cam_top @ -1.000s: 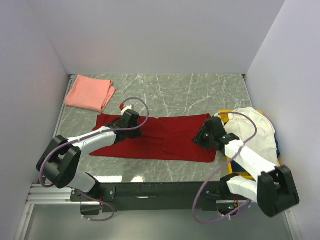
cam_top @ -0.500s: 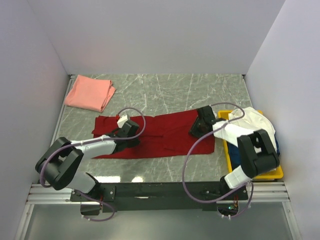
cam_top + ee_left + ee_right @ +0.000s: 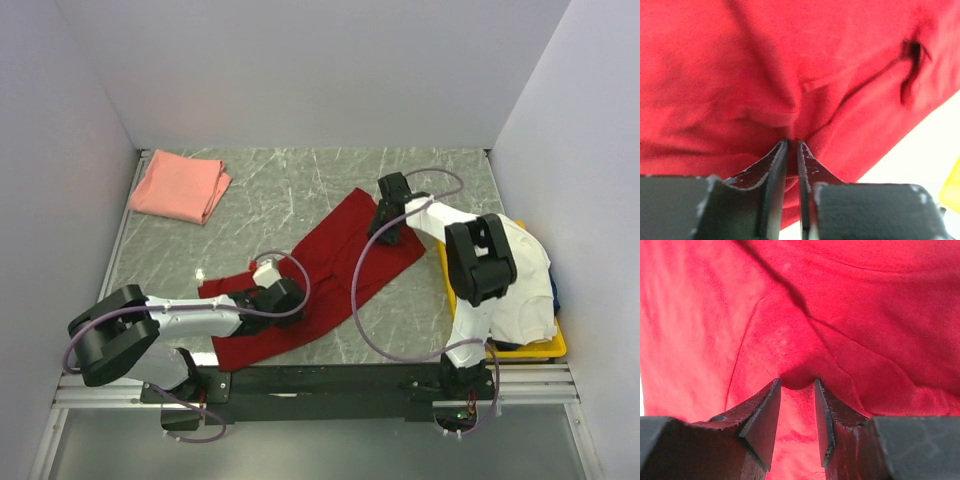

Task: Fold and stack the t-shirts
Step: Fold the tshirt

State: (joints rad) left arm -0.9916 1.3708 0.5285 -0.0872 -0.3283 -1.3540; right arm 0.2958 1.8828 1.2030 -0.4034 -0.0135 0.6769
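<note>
Table carries the red shirt, stretched diagonally across its middle; pink shirt lies folded far left, white shirt heaped right. Left gripper, nearly closed, pinches a thin red fold at the near end. The right gripper, jaws wider, presses on the cloth at the far end. Even tension should lay the cloth flat.

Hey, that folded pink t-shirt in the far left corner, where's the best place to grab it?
Likely the pink t-shirt at its right end, from above: it lies flat and folded, its left edge close to the left wall, while that end faces the table.
</note>
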